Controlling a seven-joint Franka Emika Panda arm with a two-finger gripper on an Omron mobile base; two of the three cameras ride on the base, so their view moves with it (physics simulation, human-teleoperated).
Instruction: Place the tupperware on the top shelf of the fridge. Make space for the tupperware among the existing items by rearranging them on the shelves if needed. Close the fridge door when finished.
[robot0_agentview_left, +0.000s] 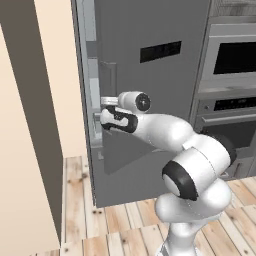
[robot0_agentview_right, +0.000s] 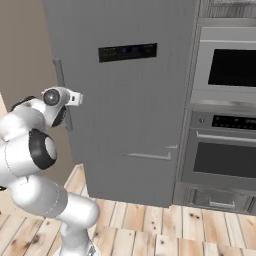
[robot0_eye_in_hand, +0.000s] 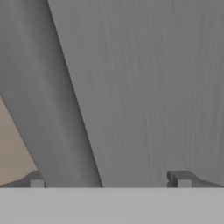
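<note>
The gripper (robot0_eye_in_hand: 109, 179) has its jaws spread wide and released, grasping nothing, with the two fingertips (robot0_eye_in_hand: 180, 178) set well apart on either side of a long grey bar, the door handle (robot0_eye_in_hand: 52, 109), which runs straight ahead between them. Just beyond the jaws stands the fridge door (robot0_agentview_left: 150, 100), its flat grey face close in front of them and its black display strip (robot0_agentview_left: 160, 51) above them. Whether a fingertip touches the handle cannot be told, and the fridge (robot0_agentview_right: 125, 100) hides its shelves behind the door.
</note>
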